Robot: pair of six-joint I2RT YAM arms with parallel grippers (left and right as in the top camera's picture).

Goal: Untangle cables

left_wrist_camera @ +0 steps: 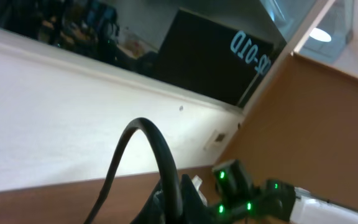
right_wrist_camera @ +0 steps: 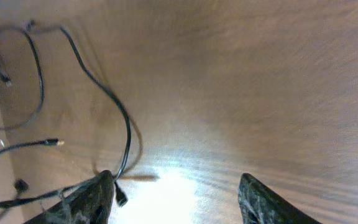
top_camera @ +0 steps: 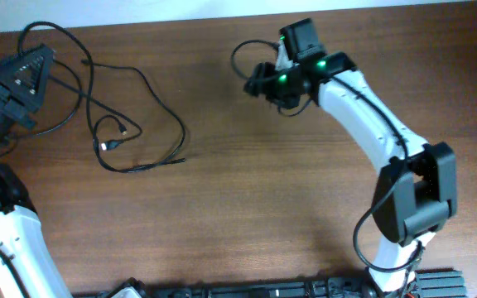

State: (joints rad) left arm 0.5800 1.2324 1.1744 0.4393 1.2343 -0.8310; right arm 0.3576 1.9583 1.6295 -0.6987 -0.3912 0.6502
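Observation:
Thin black cables (top_camera: 139, 124) lie spread in loose loops over the left half of the table, with small plug ends near the middle (top_camera: 114, 142). My left gripper (top_camera: 23, 73) is over their far left part. In the left wrist view its dark jaws (left_wrist_camera: 179, 208) look closed around a black cable (left_wrist_camera: 149, 140) that arcs up from them. My right gripper (top_camera: 259, 80) is at the top centre, apart from the spread. In the right wrist view it (right_wrist_camera: 179, 199) is open wide and empty, with a cable plug (right_wrist_camera: 122, 199) beside its left finger and a silver-tipped end (right_wrist_camera: 58, 142) further off.
The wooden table (top_camera: 272, 190) runs to a wall at the back. A thin black loop (top_camera: 238, 51) sits by my right gripper. My right arm (top_camera: 371, 116) curves from its base (top_camera: 408, 215) at the lower right. It also shows in the left wrist view (left_wrist_camera: 247, 193) with green lights.

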